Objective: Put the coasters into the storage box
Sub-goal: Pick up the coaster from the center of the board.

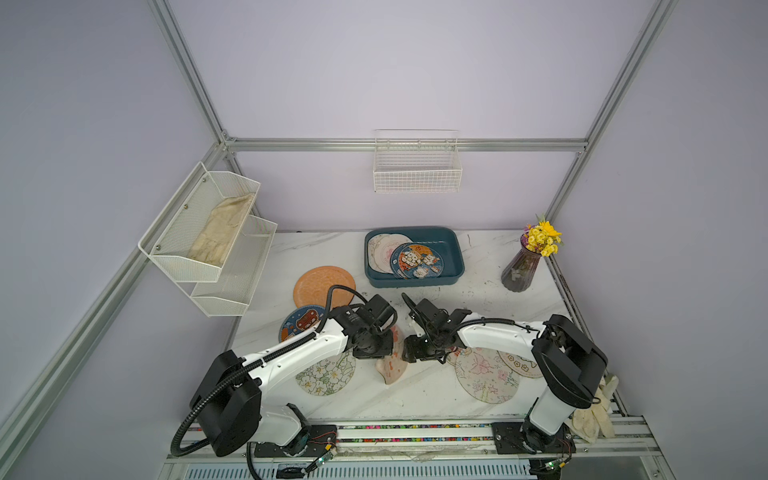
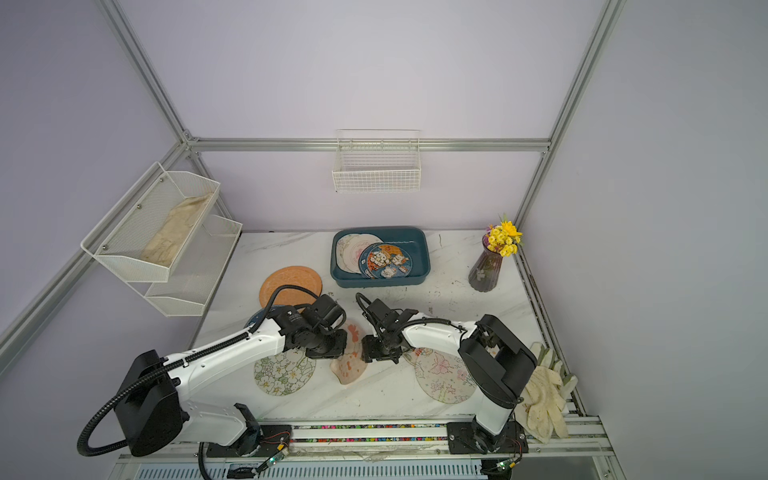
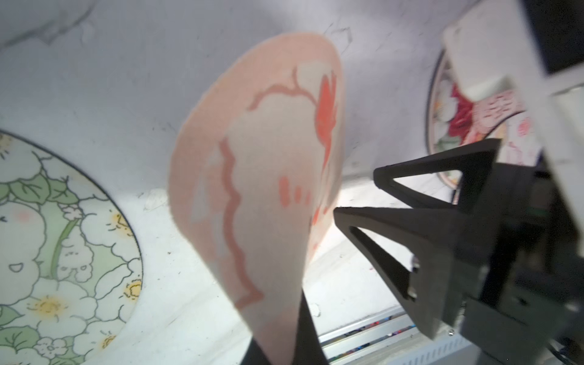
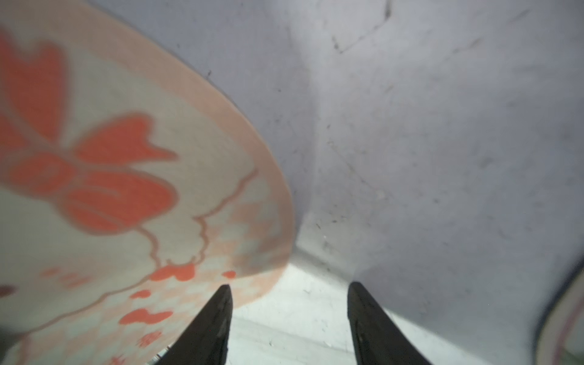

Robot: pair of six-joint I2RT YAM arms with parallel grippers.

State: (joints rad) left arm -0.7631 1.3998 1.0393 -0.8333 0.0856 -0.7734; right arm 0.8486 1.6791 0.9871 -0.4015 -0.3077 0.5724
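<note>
**A:** Which containers do you see, and what is in them?

**B:** The blue storage box (image 1: 455, 249) stands at the back of the table (image 1: 415, 401). It holds three overlapping coasters: two pale coasters (image 1: 384, 249) and a navy coaster (image 1: 417, 260) on top of them. The mesh shelf (image 1: 183, 232) on the left wall holds one cloth (image 1: 220, 232) in its upper tier. One wire basket (image 1: 417, 176) hangs on the back wall. One vase (image 1: 517, 270) holds yellow flowers.

**A:** How many coasters are outside the box?

**B:** Seven, I think. Six lie flat on the table: an orange coaster (image 1: 316, 286), a cartoon coaster (image 1: 297, 324), a green flower coaster (image 1: 326, 376), a butterfly coaster (image 1: 488, 374), a small-flower coaster (image 1: 519, 363) and a red flower coaster (image 3: 448, 107). The right arm partly hides the last two.

**A:** And the seventh?

**B:** The pink coaster (image 3: 252, 189) is lifted and bent between the two arms. The left gripper (image 3: 281, 347) pinches its edge. The right gripper (image 4: 289, 303) is just beside it, jaws apart, nothing between them.
</note>
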